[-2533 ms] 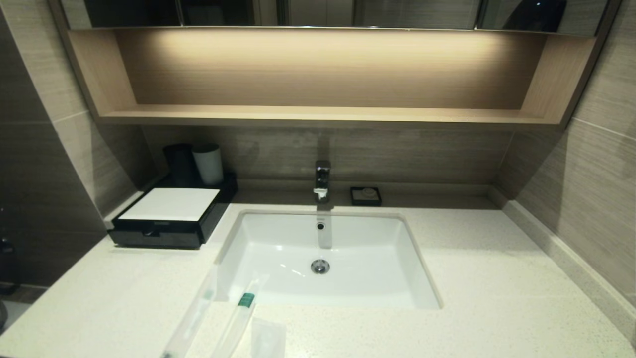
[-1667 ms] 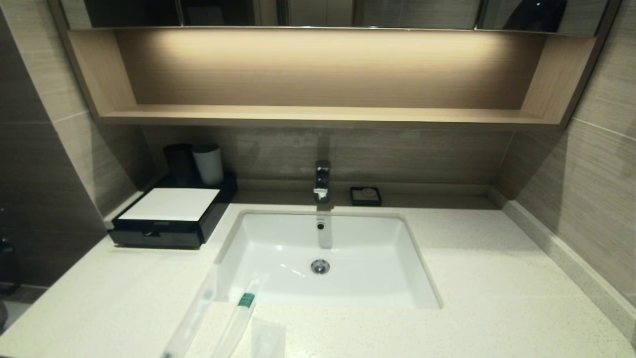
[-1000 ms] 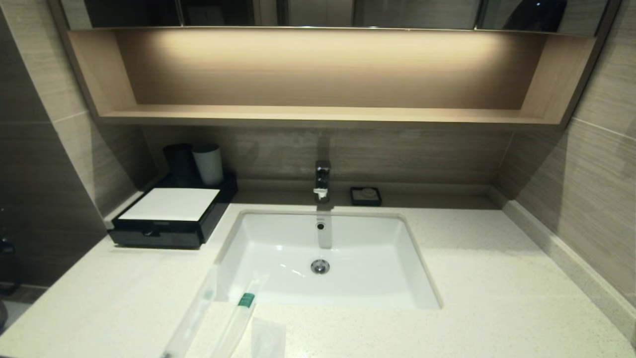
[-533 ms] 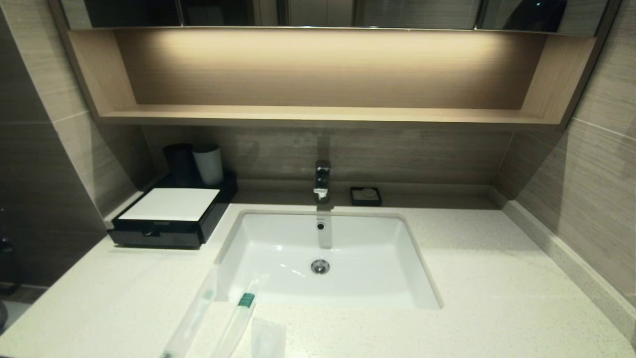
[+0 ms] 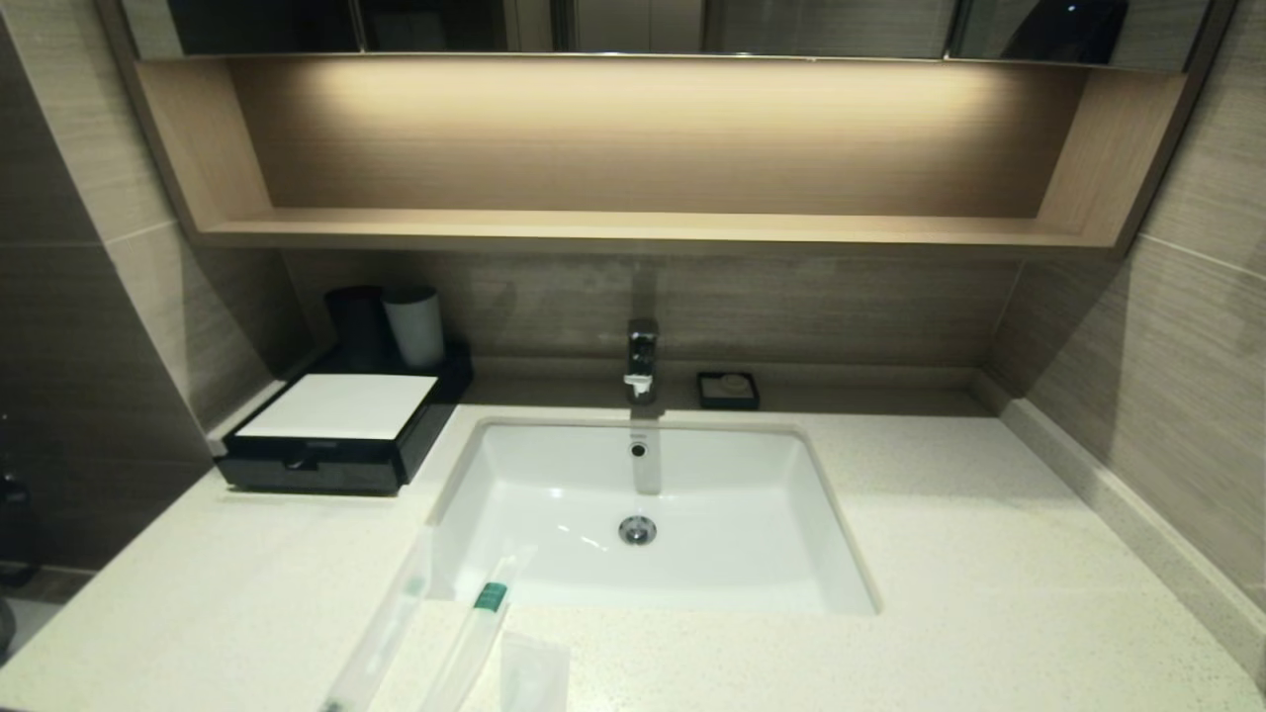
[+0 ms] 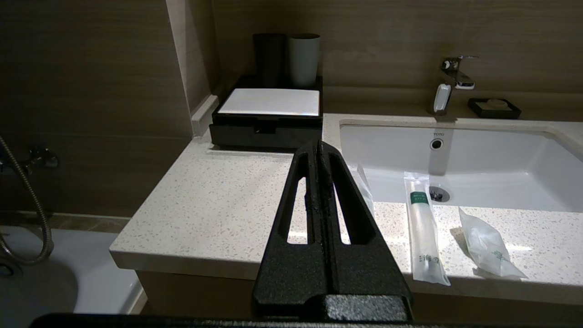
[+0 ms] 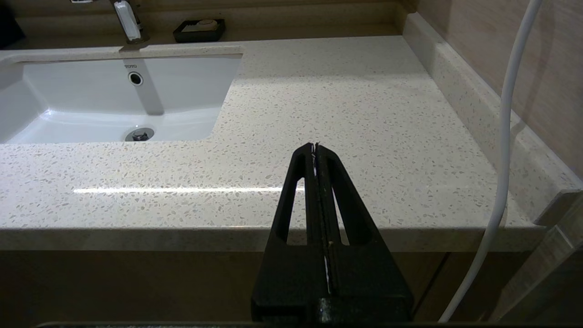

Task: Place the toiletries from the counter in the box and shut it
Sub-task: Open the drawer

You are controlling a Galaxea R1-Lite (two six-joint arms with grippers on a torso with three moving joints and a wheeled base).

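Speckled cream stone forms the counter (image 5: 989, 554), where three toiletry packets lie along the front edge beside the white sunken basin (image 5: 653, 514). Two slim clear sachets (image 5: 381, 633) rest side by side, one holding a green-tipped item (image 6: 426, 228) and reaching over the basin's lip, with a small crinkly packet (image 6: 489, 246) just beside it. Against the back wall at the left corner sits the black box (image 5: 341, 430), its white top panel bare and its front drawer pushed in, black and white cups (image 5: 391, 326) standing behind it. Off the counter's front edge, the left tool (image 6: 318, 148) is clenched on nothing; the right tool (image 7: 314, 148) is likewise clenched, near the right side.
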